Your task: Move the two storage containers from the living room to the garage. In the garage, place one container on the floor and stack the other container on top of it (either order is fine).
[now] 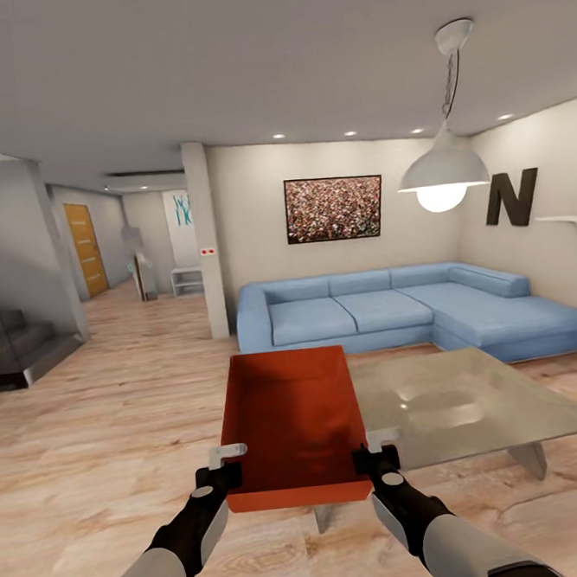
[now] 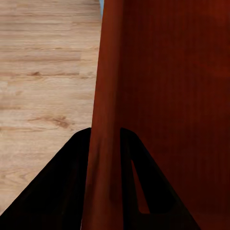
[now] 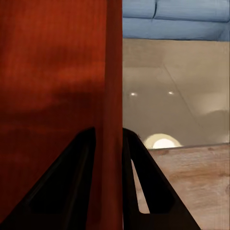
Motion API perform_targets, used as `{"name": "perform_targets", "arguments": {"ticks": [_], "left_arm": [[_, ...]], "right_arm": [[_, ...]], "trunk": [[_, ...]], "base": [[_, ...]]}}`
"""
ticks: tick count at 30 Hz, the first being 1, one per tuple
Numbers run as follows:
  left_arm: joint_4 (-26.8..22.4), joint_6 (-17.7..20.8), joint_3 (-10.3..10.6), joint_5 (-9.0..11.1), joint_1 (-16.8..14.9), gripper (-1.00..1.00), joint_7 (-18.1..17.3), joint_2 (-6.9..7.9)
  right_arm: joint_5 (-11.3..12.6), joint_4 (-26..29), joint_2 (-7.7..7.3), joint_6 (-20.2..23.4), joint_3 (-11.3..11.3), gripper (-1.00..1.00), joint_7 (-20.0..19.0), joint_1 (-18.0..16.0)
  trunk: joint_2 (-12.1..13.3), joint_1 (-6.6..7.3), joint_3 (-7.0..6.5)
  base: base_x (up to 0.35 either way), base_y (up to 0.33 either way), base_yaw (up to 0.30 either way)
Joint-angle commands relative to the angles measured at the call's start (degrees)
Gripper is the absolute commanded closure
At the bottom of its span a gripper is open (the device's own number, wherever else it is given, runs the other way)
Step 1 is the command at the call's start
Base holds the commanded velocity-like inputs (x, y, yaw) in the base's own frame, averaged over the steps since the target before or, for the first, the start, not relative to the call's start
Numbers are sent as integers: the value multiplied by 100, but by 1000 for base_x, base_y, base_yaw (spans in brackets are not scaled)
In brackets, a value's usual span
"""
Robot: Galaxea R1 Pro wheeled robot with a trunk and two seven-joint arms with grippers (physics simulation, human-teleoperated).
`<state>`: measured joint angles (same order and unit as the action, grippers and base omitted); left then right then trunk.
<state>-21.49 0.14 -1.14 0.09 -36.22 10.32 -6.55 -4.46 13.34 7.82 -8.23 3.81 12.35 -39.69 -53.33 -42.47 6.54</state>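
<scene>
Up front in the head view, an orange-red storage container hung between the two grippers, lifted off the light wood-plank floor. The left gripper was clamped on the container's left wall near its nearest corner, and the right gripper gripped the right wall at the matching spot. Beyond the right gripper, partly under the container's right side, stood a glass table. Farther ahead of both grippers a blue sofa ran along the wall, with a framed picture above it and a pendant lamp hanging over the table. Off past the left gripper a hallway led to an orange door, and dark stairs sat at the edge.

From the left wrist camera, the left gripper had its dark fingers closed on either side of the thin container wall, one finger outside and one inside the bin. The plank floor lay beyond the outer finger.

From the right wrist camera, the right gripper pinched the container wall the same way, fingers straddling it. Past the outer finger lay the glass table, the lamp reflected in it, with the sofa further on.
</scene>
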Motion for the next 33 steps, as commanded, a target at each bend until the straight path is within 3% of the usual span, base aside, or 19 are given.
{"name": "perform_targets", "arguments": {"ticks": [1,33], "left_arm": [[-31,4,-53,-53,-8,100,40,-12],[-31,3,-53,-53,-8,100,40,-5]], "right_arm": [[16,-24,0,-12,-21,100,57,-2],[16,-24,0,-12,-21,100,57,-4]], "trunk": [[-7,-1,9],[-7,-1,9]], "base": [[0,0,269],[0,0,269]]}}
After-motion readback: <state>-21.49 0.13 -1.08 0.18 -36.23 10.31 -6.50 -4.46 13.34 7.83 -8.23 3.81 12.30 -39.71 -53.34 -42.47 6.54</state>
